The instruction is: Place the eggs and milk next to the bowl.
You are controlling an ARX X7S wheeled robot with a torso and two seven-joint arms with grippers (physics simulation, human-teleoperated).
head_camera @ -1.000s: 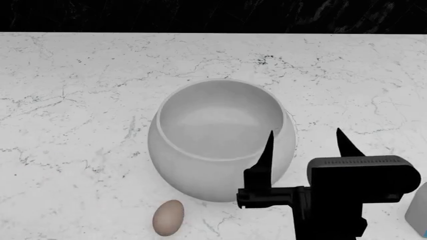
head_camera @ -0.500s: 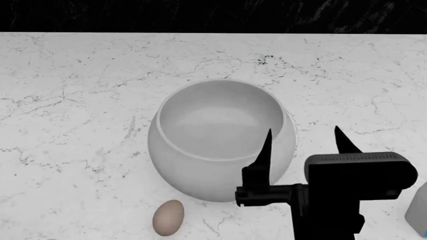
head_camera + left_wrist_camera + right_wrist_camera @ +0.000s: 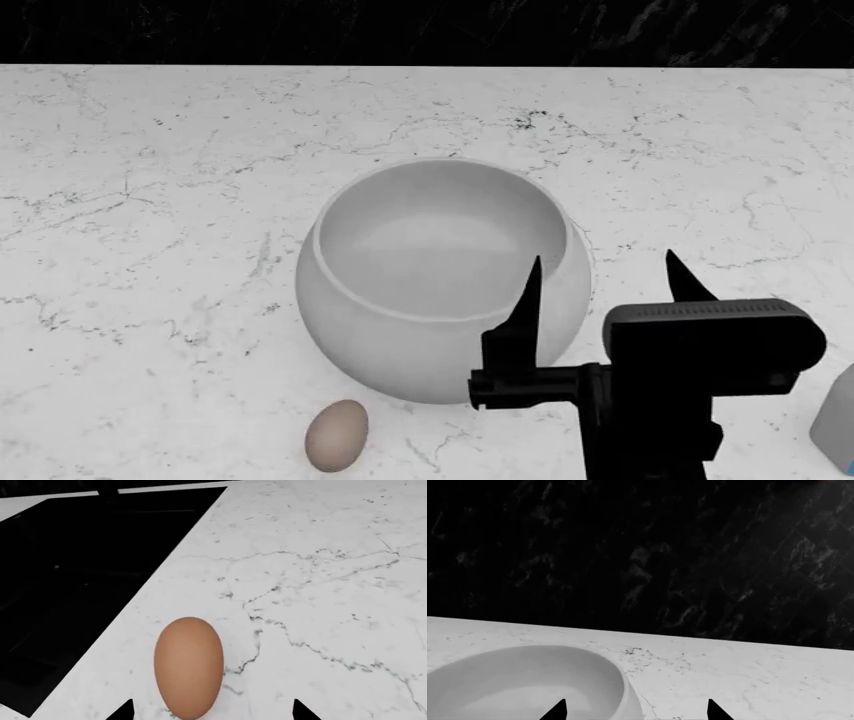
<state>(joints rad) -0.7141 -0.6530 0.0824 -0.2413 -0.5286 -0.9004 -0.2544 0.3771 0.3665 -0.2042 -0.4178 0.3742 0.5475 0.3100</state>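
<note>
One bowl (image 3: pixel 441 275) stands mid-bench (image 3: pixel 160 180). One egg (image 3: pixel 336 435) lies just beside it; one milk bottle (image 3: pixel 837 425) at the edge. Both grippers, right (image 3: pixel 603 275) and left (image 3: pixel 212 711), have fingers spread, empty.

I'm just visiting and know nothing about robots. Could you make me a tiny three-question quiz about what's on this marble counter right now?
1. True or false: the orange-brown egg lies inside the bowl.
2. The right gripper is: A) open and empty, B) clamped on an egg.
3. What pale thing peeks in at the head view's lower right edge?

Key: 1. False, it lies on the counter beside the bowl. 2. A. 3. The milk.
</note>
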